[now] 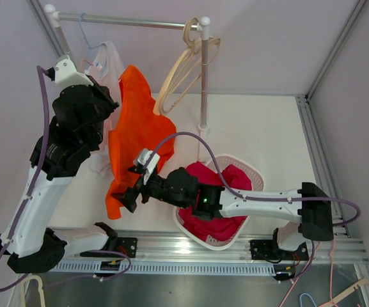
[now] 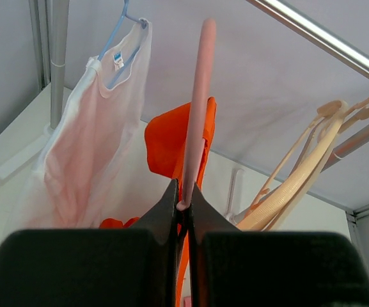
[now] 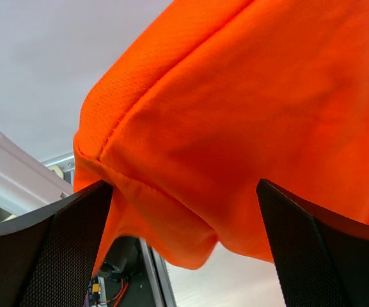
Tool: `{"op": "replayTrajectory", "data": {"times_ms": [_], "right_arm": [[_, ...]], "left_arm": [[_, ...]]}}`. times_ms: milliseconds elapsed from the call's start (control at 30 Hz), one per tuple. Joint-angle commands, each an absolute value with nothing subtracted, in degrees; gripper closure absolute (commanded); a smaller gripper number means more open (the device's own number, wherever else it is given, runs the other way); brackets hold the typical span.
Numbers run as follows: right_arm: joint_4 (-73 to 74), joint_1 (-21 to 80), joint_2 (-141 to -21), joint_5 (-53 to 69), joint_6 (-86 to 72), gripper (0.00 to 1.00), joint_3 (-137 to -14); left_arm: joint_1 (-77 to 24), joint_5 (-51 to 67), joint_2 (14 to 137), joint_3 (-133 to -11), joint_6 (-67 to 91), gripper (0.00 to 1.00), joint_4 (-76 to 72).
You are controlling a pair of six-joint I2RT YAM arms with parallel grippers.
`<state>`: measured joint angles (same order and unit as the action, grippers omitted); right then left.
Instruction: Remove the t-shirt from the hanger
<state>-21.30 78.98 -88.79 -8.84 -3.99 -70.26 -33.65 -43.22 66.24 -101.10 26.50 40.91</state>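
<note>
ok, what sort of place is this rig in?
Looks like a lab test cell, not a home: bare white walls with metal framing, a clothes rail with hangers, a laundry basket.

Left pincer (image 2: 183, 192) clamped, right pincer (image 3: 184, 187) agape.

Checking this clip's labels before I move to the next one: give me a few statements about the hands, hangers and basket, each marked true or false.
1. The left hand is shut on the pink hanger. True.
2. The right hand is clamped shut on the orange t-shirt. False: its fingers stand apart, with the shirt's hem between them.
3. The basket holds a red garment. True.
4. The cream hangers lie flat on the table. False: they hang from the rail.
5. The white garment hangs on a blue hanger. True.
</note>
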Motion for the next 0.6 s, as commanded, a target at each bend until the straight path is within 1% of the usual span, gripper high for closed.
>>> {"op": "replayTrajectory", "data": {"times_ms": [0, 100, 133, 200, 233, 267, 433, 467, 567], "right_arm": [[-24.8, 80.4, -91.8, -11.3, -5.3, 0.0, -74.8], [-25.3, 81.8, -92.4, -11.9, -5.4, 0.02, -74.5], [-25.2, 82.3, -92.4, -11.8, -5.4, 0.1, -74.6], [-24.4, 82.8, -92.4, -12.9, -5.3, 0.76, -74.8], [-23.9, 83.1, -92.1, -13.6, -5.5, 0.97, -75.1], [-23.2, 83.8, -91.8, -13.8, -5.8, 1.0, -75.1], [-18.0, 91.5, -86.9, -18.1, -5.5, 1.0, -73.0], [-16.6, 94.8, -86.6, -19.3, -5.8, 1.0, -72.7], [-15.2, 99.4, -87.1, -22.3, -8.3, 1.0, -70.9]], "left_arm": [[-34.5, -42.2, 66.3, -100.2, 28.9, 0.99, 39.6], [-34.5, -42.1, 65.5, -99.2, 28.3, 0.99, 39.1], [-34.5, -41.9, 65.1, -99.0, 28.0, 0.99, 38.8], [-34.5, -41.2, 64.6, -98.1, 27.3, 0.99, 38.0], [-34.5, -40.9, 64.4, -97.8, 27.0, 1.0, 37.7], [-34.5, -40.8, 64.4, -97.6, 25.9, 1.0, 36.6], [-33.5, -41.7, 68.0, -98.1, 20.8, 0.99, 32.3], [-33.4, -42.3, 70.6, -100.4, 19.8, 0.99, 32.4], [-33.0, -43.2, 74.0, -103.4, 18.3, 0.99, 31.6]]}}
